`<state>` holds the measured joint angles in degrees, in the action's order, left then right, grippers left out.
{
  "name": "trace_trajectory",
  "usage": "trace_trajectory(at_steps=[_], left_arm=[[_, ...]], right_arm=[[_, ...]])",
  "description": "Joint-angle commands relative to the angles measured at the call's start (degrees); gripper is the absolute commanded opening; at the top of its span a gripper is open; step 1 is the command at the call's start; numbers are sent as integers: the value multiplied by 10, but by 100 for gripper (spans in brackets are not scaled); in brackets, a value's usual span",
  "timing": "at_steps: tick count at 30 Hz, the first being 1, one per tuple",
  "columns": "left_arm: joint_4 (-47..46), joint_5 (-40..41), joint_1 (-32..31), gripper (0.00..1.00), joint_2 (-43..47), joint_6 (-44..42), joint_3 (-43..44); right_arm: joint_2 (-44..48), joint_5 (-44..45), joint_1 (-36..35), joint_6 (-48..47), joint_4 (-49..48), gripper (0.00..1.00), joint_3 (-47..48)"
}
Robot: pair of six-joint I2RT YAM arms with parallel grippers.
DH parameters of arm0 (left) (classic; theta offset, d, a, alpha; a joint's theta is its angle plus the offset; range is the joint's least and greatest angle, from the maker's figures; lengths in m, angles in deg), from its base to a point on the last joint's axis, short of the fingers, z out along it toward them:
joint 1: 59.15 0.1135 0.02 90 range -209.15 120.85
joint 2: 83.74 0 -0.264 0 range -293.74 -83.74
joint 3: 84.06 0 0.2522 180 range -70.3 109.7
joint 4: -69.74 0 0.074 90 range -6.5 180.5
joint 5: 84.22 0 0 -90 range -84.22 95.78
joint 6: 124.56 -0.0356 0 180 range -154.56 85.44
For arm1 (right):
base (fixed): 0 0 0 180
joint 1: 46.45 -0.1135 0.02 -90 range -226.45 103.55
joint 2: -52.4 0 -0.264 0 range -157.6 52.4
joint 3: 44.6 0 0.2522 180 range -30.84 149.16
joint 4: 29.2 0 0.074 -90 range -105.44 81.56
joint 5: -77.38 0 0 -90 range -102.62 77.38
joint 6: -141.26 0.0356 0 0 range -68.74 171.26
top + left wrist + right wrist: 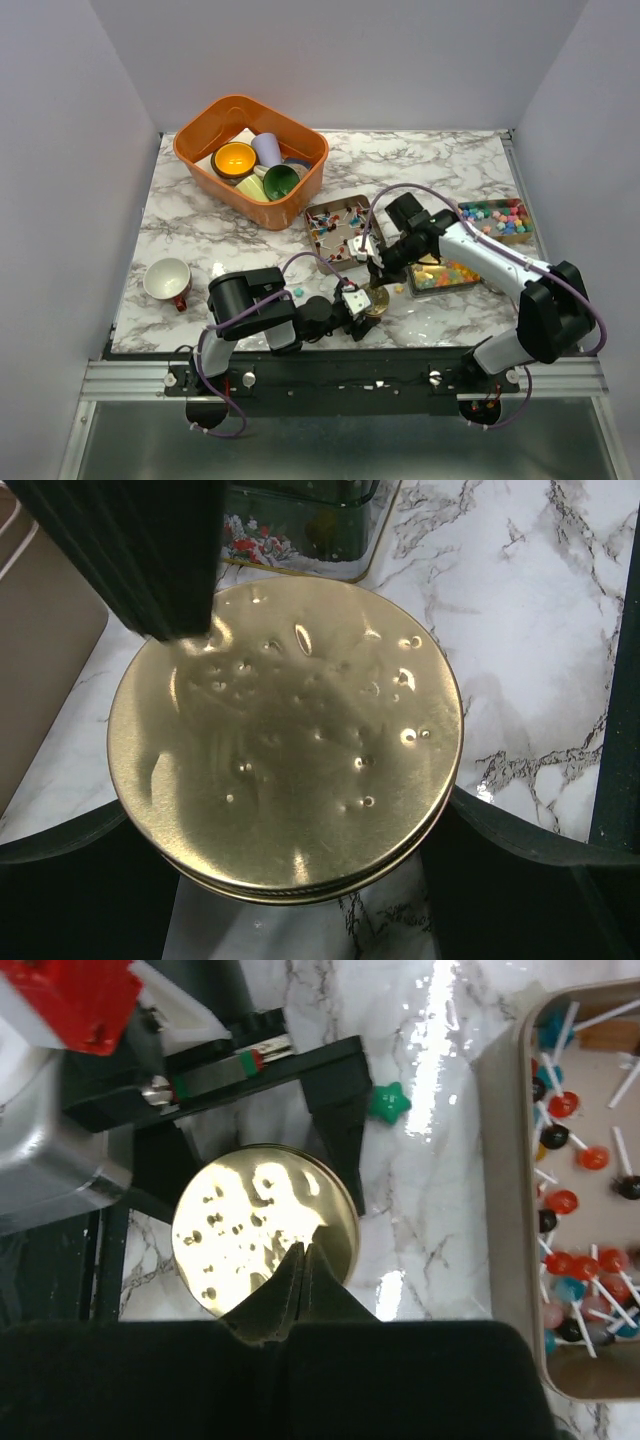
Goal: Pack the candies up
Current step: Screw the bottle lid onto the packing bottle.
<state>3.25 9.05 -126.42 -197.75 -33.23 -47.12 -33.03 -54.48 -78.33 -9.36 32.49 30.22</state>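
Right by the arms, the left pincer (368, 302) grips the round gold lid (285, 735), one finger on each side. The right pincer (300, 1265) is clenched tight over the lid, with nothing in it. Further back, lollipops (338, 222) lie at 11 o'clock from the lid. The candies (445, 272) fill a near tray (440, 291) and a far tray (500, 236) at 2 o'clock.

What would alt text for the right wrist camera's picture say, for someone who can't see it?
A round gold disc lies on a marble table, with the right fingers shut together, their tips at its near edge. The left arm's black fingers flank its far side; a green star candy and a tray of lollipops lie to the right.
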Motion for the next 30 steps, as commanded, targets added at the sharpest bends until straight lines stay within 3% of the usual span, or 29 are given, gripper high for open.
trace_trajectory(at_steps=[1, 19, 30], left_arm=[[63, 20, -7, 0, -18, -26, -2], [69, 32, -6, 0, -24, -23, 6], [111, 47, 19, 0, -34, -15, 24]], right_arm=[[8, 5, -27, -40, 11, 1, -44], [4, 114, -40, -5, -124, 1, -168], [83, 173, -40, -37, -101, 1, -235]])
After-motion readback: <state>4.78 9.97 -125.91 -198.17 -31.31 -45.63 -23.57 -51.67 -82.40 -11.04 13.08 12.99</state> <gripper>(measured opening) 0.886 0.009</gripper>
